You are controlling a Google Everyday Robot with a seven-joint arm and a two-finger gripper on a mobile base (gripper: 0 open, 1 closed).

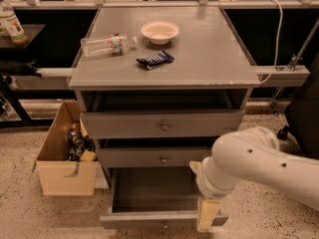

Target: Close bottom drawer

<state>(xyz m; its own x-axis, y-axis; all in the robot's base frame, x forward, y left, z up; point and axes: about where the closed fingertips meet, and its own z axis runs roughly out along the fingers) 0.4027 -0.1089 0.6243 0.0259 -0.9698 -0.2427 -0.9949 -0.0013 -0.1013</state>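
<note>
The bottom drawer (149, 190) of the grey cabinet is pulled far out, showing its deep dark-grey box. Its low front panel (144, 219) lies at the bottom edge of the camera view. My white arm (259, 163) reaches in from the right. My gripper (208, 214), a cream-coloured piece, hangs down at the right end of that front panel, at or just in front of it. The drawer's knob is small but visible at the panel's centre.
The middle drawer (162, 158) and top drawer (162, 125) stand slightly out. A bowl (159, 31), a plastic bottle (107, 45) and a dark packet (155, 59) lie on the cabinet top. A cardboard box (65, 176) stands at the left, a black chair (304, 123) at the right.
</note>
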